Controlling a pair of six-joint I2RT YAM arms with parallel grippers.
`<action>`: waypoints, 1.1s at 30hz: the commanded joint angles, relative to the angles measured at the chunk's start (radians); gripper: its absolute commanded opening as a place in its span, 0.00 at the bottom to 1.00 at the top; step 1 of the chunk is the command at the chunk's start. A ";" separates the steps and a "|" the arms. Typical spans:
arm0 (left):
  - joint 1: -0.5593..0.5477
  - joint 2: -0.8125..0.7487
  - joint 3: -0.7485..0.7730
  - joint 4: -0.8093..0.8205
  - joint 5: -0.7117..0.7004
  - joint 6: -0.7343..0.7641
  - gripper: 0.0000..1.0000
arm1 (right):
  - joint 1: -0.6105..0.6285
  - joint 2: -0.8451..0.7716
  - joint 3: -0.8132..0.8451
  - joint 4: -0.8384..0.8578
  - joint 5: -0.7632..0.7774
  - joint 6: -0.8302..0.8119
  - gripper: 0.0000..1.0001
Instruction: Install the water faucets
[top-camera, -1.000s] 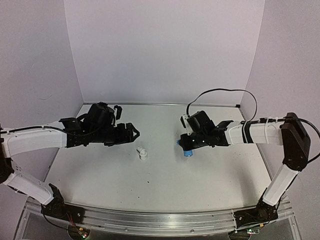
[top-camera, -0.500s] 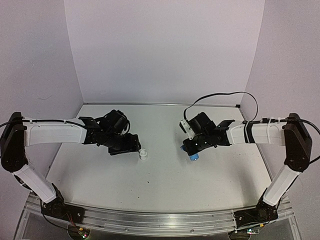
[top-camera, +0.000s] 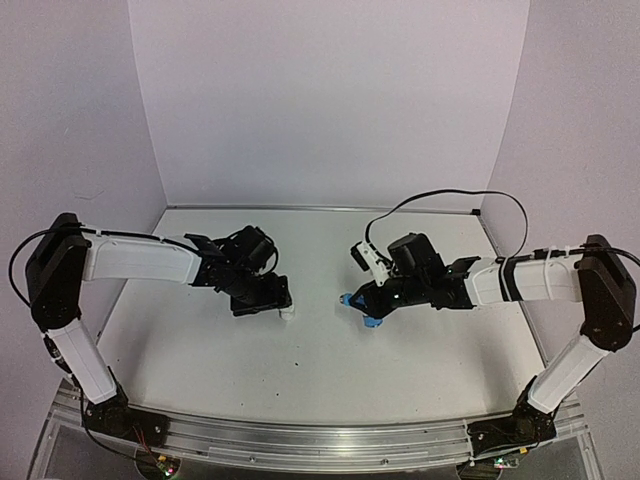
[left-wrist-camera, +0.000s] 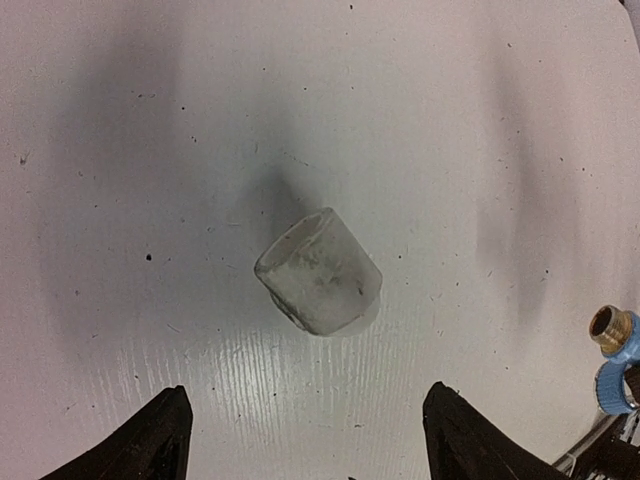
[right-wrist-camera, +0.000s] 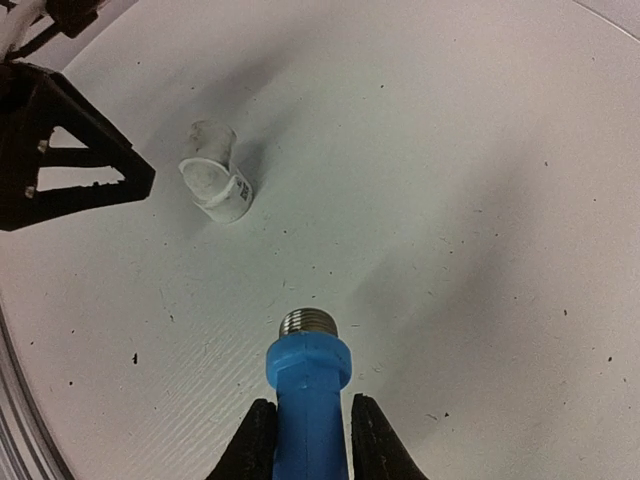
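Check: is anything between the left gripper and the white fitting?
Nothing visible is. The left gripper hangs open near the white fitting, and only bare table shows between its fingertips and the fitting.

Nothing legible anywhere. Only a small sticker (right-wrist-camera: 241, 189) on the side of the white cylindrical fitting (right-wrist-camera: 210, 165), seen from the right wrist view, carrying tiny dark print, too small and blurred to make out. No lettering readable on the blue tap (right-wrist-camera: 308, 395), nor in the top and left wrist views.
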 joint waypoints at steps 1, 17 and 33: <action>-0.001 0.066 0.110 -0.032 -0.035 -0.028 0.84 | 0.004 -0.045 -0.017 0.078 -0.038 -0.027 0.00; -0.003 0.353 0.418 -0.350 -0.039 0.032 0.81 | 0.004 -0.151 -0.102 0.120 -0.052 -0.057 0.00; -0.006 0.457 0.507 -0.372 -0.031 0.070 0.39 | 0.005 -0.205 -0.138 0.132 -0.065 -0.050 0.00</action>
